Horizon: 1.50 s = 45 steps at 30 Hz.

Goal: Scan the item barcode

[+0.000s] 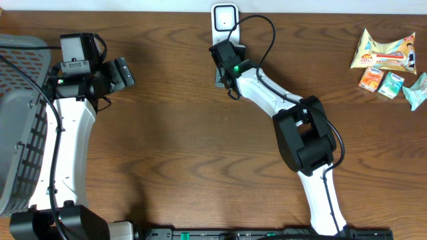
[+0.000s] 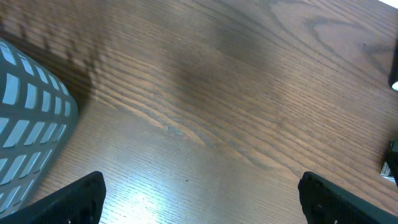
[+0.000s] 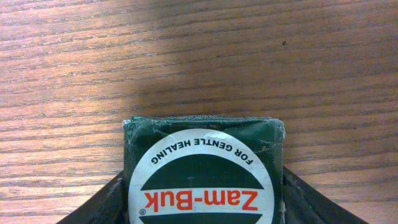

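Right claw (image 3: 204, 198) grips green box (image 3: 202, 132), label "Zam-Buk, FOR GENTLE HEALING"; left claw (image 2: 200, 198) wide, empty.

Overhead view: even, fairly bright light from above. The table (image 1: 167, 80) grain is sharp, with faint soft shadows on the wood.

Left wrist view: crisp grain and pale glare on the near wood. A grid shadow lies beyond the basket (image 2: 31, 124) (far left).

Right wrist view: a dim patch lies beyond the green box (image 3: 204, 174), whose label is crisp.
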{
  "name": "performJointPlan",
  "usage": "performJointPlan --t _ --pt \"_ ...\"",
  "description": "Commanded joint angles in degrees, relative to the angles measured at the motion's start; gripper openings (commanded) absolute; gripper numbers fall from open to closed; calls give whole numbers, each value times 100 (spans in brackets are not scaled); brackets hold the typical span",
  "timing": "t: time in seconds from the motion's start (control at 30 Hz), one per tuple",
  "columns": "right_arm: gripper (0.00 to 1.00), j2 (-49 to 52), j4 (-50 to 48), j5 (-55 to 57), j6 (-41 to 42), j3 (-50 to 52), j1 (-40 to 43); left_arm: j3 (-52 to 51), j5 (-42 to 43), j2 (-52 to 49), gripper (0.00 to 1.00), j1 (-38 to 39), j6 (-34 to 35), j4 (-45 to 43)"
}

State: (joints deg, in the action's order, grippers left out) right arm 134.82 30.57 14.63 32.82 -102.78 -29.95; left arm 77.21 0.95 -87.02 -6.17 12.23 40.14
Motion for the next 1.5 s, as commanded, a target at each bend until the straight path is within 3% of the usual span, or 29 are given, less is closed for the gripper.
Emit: performJointPlan --t 0.0,0.13,0.33,0.47,0.8,1.2,1.37,1.47 --pt "57 -155 -7 -37 -76 15 33 -28 -37 -26 98 -20 48 13" --pt "61 -229 -131 -35 -81 2 79 -28 -37 -26 98 -20 48 13" --pt "61 -437 -372 -35 -551 2 83 -28 -37 -26 97 -20 48 13" --pt "54 -529 -376 -37 -592 2 83 -28 -37 -26 98 -20 48 13" --pt "57 -531 -514 42 -645 2 90 -28 -37 -26 98 -20 48 13" --pt "61 -535 -2092 46 -2033 2 190 -28 -37 -26 98 -20 48 13" --pt "62 -535 -3215 9 -2463 2 321 -28 -37 -26 98 -20 48 13" --pt "55 -535 -3753 -273 -2594 2 420 -28 -37 -26 98 -20 48 13"
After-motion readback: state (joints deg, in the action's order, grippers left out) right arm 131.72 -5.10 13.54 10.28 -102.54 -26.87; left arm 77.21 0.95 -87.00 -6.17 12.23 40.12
